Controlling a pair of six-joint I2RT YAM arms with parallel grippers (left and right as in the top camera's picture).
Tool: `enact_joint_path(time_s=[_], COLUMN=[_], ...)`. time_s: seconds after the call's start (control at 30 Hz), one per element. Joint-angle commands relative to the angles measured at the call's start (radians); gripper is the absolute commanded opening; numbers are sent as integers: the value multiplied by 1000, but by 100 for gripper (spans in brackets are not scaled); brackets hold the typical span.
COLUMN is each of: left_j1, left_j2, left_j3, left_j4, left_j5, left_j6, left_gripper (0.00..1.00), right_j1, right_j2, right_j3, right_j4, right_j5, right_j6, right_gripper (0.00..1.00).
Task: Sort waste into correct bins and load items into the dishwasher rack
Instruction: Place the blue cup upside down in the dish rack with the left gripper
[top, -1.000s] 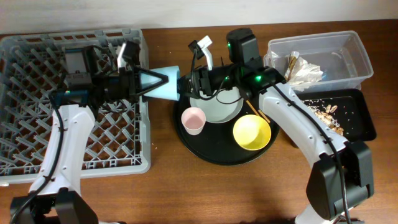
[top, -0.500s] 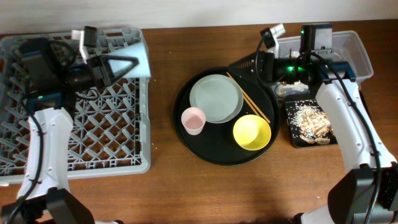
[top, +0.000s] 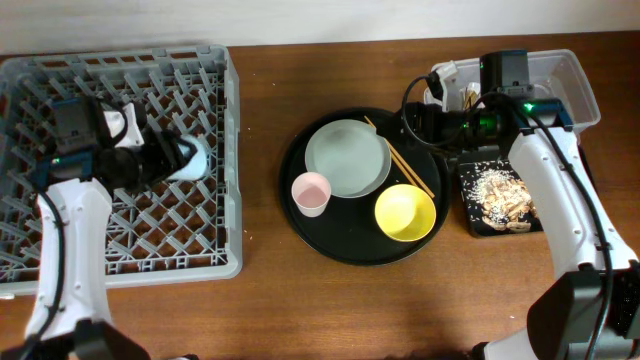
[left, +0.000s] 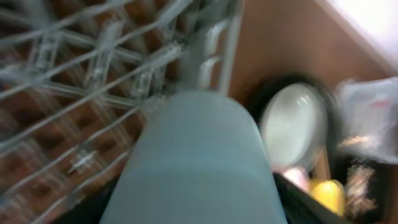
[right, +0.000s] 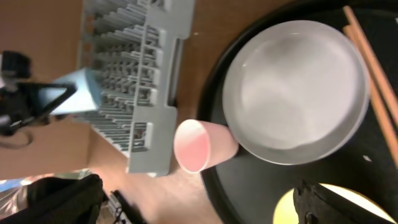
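L gripper (top: 172, 160) is clamped on the blue cup (top: 193, 160), held low over the rack (top: 120, 268), upper cells, near its R wall. Can't tell if the cup touches the pegs. L wrist view is blurred: cup fills the lower middle of the frame, fingers unreadable. Cup looks like thin hard plastic, so prob. light, stiff and not fragile. The smooth tapered wall is likely slippy under a side pinch. Best hold is across the wall toward the wide end, moderate squeeze. R gripper (top: 412, 114) is spread wide, empty, over the far edge of the round tray (top: 350, 250), beside the tub (top: 580, 95). Pink cup (top: 311, 192) sits just beside the plate (top: 347, 158): same sort, same grip. Chopsticks (top: 400, 165) lie flat to the right of the plate. They're thin and awkward to pinch, so take them mid-length.
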Motion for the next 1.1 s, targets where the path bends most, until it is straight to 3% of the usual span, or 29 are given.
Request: enact_joint_path(time_s=[0.0,0.27,0.43,1.07], left_j1=[-86,-353,-356,-356], left_j2=[-102,-64,29,214], left_j3=[83,85,85,79], left_j4=[-95,-268,-344,-355], left_j5=[-293,-634,-617,-558], left_j6=[84,83,52,26], left_gripper=[56,57,57,56], right_j1=[-1,-1,-1,4], right_j2=[-11,-11,-11,-11], right_j3=[-3,-3,-3,-3], right_j4=[-16,-71,-103,-131], right_j5=[83,148,174,189], right_j6=[-24,-35,-62,-62], right_gripper=[99,98,99,99])
